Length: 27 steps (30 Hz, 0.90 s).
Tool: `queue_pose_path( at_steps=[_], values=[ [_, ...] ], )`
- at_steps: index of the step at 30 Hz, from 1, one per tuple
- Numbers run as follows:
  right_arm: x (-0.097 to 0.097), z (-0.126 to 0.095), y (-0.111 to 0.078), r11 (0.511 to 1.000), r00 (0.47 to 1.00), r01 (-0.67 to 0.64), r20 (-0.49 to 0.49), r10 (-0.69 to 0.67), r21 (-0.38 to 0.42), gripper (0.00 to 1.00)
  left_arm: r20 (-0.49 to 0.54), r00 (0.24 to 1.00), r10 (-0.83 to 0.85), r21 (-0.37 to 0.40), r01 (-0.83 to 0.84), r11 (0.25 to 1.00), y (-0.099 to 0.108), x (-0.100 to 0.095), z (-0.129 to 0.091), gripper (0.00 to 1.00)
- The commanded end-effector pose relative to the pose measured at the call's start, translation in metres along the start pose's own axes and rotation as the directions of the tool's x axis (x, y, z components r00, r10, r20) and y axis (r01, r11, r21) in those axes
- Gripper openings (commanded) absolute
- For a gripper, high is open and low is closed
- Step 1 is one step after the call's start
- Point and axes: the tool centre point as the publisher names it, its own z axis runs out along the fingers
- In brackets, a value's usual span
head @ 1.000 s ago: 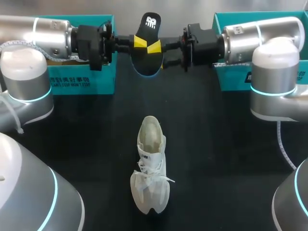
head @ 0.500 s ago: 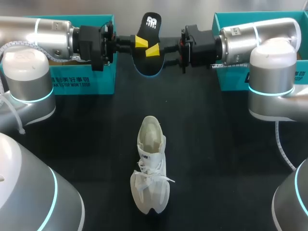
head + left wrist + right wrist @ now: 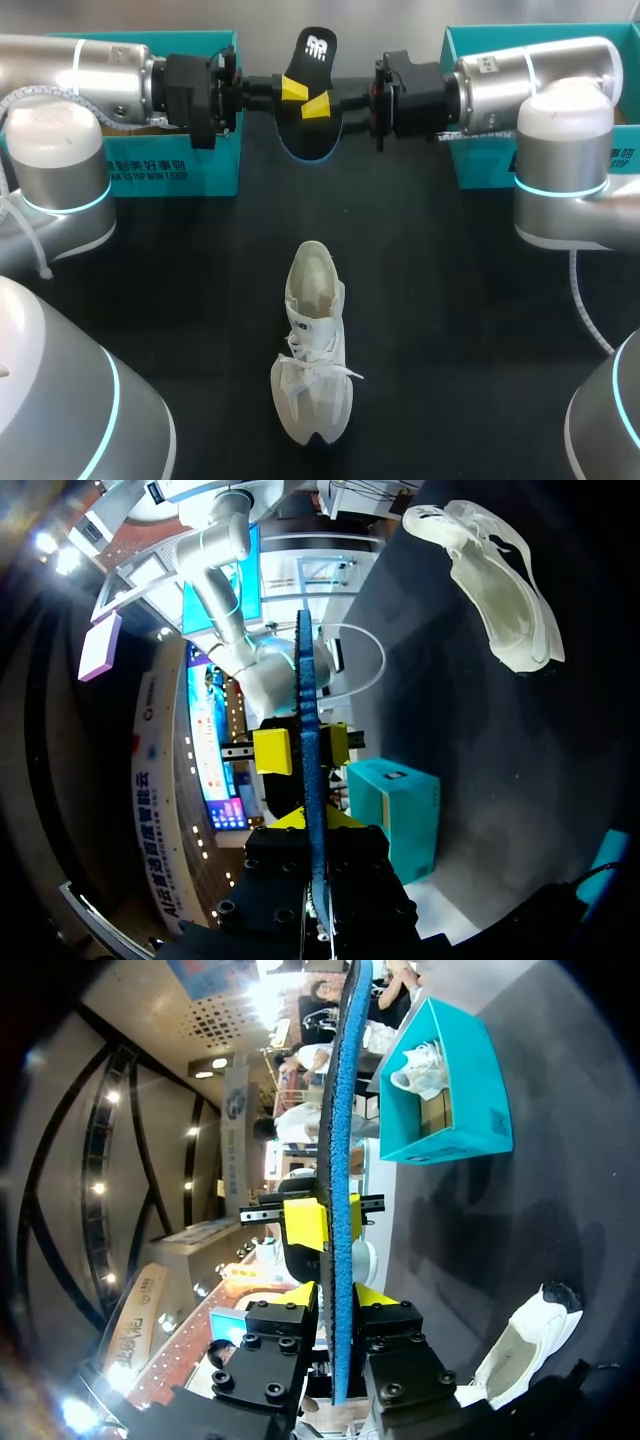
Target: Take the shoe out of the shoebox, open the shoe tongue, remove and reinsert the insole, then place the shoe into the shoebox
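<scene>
1 black insole (image 3: 308,135) hangs in the air over the far middle of the surface (image 3: 450,330). It is gripped from 2 sides: left pincer (image 3: 288,88) closed tight on it, right pincer (image 3: 320,104) likewise. 1 white shoe (image 3: 312,345) lies mid-surface, well apart from the insole, heel toward it. 2 teal boxes: 1 far left (image 3: 170,170), 1 far right (image 3: 480,165).

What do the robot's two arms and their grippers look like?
The left arm and right arm are built of silver-grey cylindrical links with white rounded joint caps and glowing cyan rings at the joints. A white spiral-wrapped cable runs beside the right arm. The left gripper and right gripper are black, blocky and bolted, each with two fingers tipped in bright yellow.
</scene>
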Motion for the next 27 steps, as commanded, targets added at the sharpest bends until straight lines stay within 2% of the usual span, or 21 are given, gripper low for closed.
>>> queue_pose_path(
  at_steps=[1, 4, 7, 17, 18, 19, 20, 27],
  values=[
    [-0.0002, 0.0011, 0.0012, 1.0, 1.0, 0.0, 0.004, 0.0, 0.001, 0.2, 0.003, 1.0, 0.001, 0.002, -0.001, 1.0, 0.0003, 0.0014, 0.0, 0.0],
    [-0.0001, 0.001, 0.0014, 1.0, 1.0, 0.0, 0.005, 0.0, 0.001, 0.16, 0.008, 1.0, 0.001, 0.0, -0.001, 1.0, -0.0001, 0.0015, -0.0004, 0.0],
    [-0.0006, 0.0006, 0.0013, 1.0, 1.0, -0.001, 0.003, 0.001, -0.001, 0.08, 0.011, 1.0, 0.002, -0.001, -0.002, 1.0, -0.0003, 0.0011, -0.0006, 0.0],
    [-0.0006, 0.0017, 0.0015, 1.0, 1.0, 0.002, 0.0, -0.002, -0.003, 0.19, 0.008, 1.0, 0.008, 0.007, -0.008, 1.0, -0.0025, 0.001, 0.0016, 0.0],
    [-0.0006, 0.0018, 0.0016, 1.0, 1.0, 0.001, 0.0, -0.001, -0.003, 0.16, 0.009, 1.0, 0.008, 0.006, -0.008, 1.0, -0.0025, 0.0009, 0.0015, 0.0],
    [-0.0006, 0.0019, 0.0016, 1.0, 1.0, 0.0, 0.001, 0.0, -0.003, 0.05, 0.01, 1.0, 0.008, 0.006, -0.008, 1.0, -0.0026, 0.0008, 0.0015, 0.0],
    [-0.0006, 0.0021, 0.0016, 1.0, 1.0, 0.0, 0.001, 0.0, -0.003, 0.0, 0.011, 1.0, 0.008, 0.004, -0.008, 1.0, -0.0026, 0.0007, 0.0014, 0.0],
    [-0.0007, 0.0032, 0.0019, 1.0, 1.0, 0.003, 0.005, -0.003, -0.004, 0.0, 0.015, 1.0, -0.016, 0.014, 0.015, 1.0, -0.0031, 0.0014, 0.0008, 0.0]
  ],
)
